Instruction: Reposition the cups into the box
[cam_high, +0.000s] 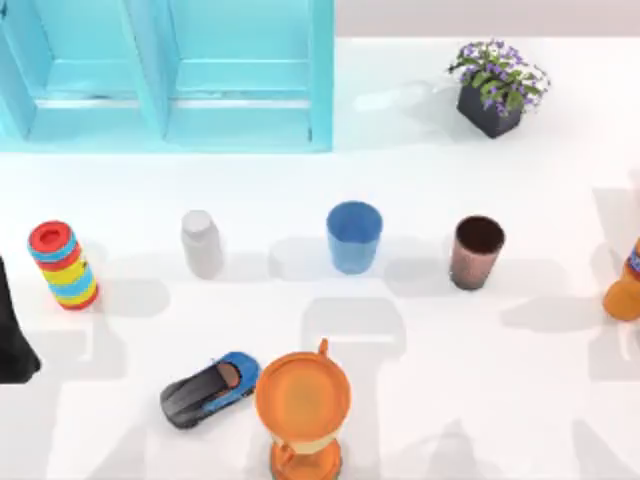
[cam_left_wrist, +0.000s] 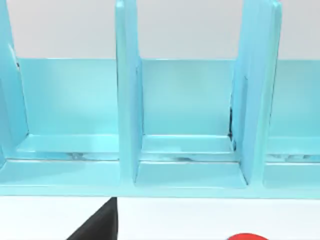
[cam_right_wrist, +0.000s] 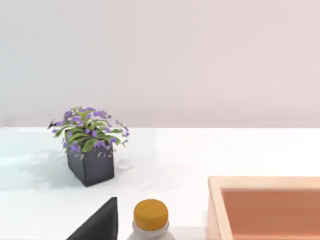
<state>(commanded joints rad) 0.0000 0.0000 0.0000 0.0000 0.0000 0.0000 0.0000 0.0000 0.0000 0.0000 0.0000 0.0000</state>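
Neither cup had gone anywhere yet. The bright blue tapered tumbler (cam_high: 354, 236) stood upright near the middle of the white table (cam_high: 520, 400), and the dark reddish-brown tumbler with a dark inside (cam_high: 477, 252) stood upright just to its right, the two apart and both well short of the box. The pale turquoise box with upright dividers (cam_high: 170, 90) sat at the far left of the table; seen from the left wrist, its compartments (cam_left_wrist: 187, 150) held nothing.

A dark part of the left arm (cam_high: 12, 340) showed at the left edge of the top view, near a red, yellow and blue banded cylinder (cam_high: 63, 264). Whether either gripper's fingers were spread or closed could not be told, and nothing was seen in a grasp.

Other things stood around: a pale grey capped bottle (cam_high: 201, 243) left of the blue cup, a blue and black toy car (cam_high: 210, 388), a large orange wide-rimmed vessel (cam_high: 303, 408) at the near edge, an orange-capped bottle (cam_right_wrist: 150, 216), and a purple-flowered plant in a dark pot (cam_high: 495, 85) at the far right.

As I judged it, the whole task was left: two pick-ups and two placements
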